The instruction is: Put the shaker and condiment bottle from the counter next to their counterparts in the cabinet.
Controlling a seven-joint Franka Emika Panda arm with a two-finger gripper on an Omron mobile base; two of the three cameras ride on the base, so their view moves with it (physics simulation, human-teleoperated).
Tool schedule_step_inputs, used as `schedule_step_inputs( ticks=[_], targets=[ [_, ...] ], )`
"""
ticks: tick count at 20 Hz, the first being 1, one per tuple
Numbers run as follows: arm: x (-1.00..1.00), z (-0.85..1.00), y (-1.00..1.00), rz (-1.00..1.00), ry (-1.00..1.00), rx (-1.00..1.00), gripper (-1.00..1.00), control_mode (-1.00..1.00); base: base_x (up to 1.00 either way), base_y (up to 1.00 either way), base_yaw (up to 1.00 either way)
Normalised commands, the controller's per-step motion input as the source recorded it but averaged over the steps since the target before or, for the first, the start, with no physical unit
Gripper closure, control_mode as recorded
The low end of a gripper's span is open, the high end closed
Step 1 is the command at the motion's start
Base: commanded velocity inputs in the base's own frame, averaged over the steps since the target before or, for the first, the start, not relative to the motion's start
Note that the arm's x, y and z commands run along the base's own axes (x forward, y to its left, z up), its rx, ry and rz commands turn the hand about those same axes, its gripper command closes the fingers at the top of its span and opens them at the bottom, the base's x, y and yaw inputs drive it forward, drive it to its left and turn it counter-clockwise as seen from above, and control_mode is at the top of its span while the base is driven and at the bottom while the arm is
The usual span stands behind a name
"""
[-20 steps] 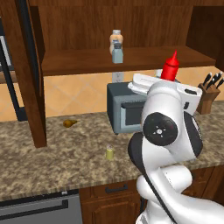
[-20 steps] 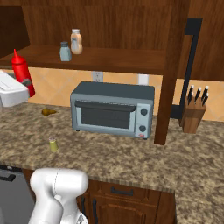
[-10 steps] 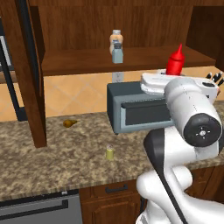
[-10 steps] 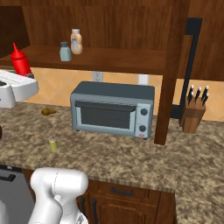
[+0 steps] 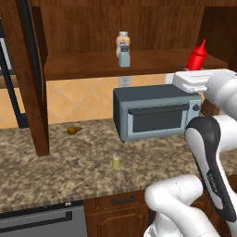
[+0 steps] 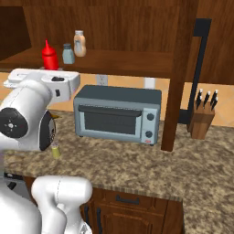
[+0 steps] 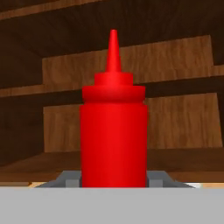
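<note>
Hand clamped on red bottle, upright, level with cabinet shelf ahead. Risk: clipping shelf edge tilts it. Yellow shaker below on counter.

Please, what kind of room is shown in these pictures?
Most likely a home kitchen: a toaster oven stands on a granite-look counter, a knife block is beside it, and a wooden cabinet holds bottles.
</note>
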Motion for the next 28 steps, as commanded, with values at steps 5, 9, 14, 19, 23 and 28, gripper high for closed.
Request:
schedule_step_inputs(
  ticks=[5, 9, 14, 19, 23, 28],
  targets=[
    [0.17, -0.12, -0.26, 0.35, -0.03, -0.02, 1.00, -1.00, 0.00, 0.00, 0.00],
    [0.37, 0.44, -0.03, 0.03, -0.01, 0.00, 1.00, -1.00, 0.00, 0.00, 0.00],
    [0.46, 0.27, 0.08, -0.03, 0.01, -0.07, 1.00, -1.00, 0.00, 0.00, 0.00],
    [0.68, 0.00, -0.04, 0.00, 0.06, -0.07, 1.00, -1.00, 0.00, 0.00, 0.00],
    [0.64, 0.00, 0.00, 0.00, 0.02, -0.03, 1.00, -1.00, 0.00, 0.00, 0.00],
    [0.59, 0.00, 0.07, 0.00, 0.04, -0.07, 1.00, -1.00, 0.00, 0.00, 0.00]
  ],
)
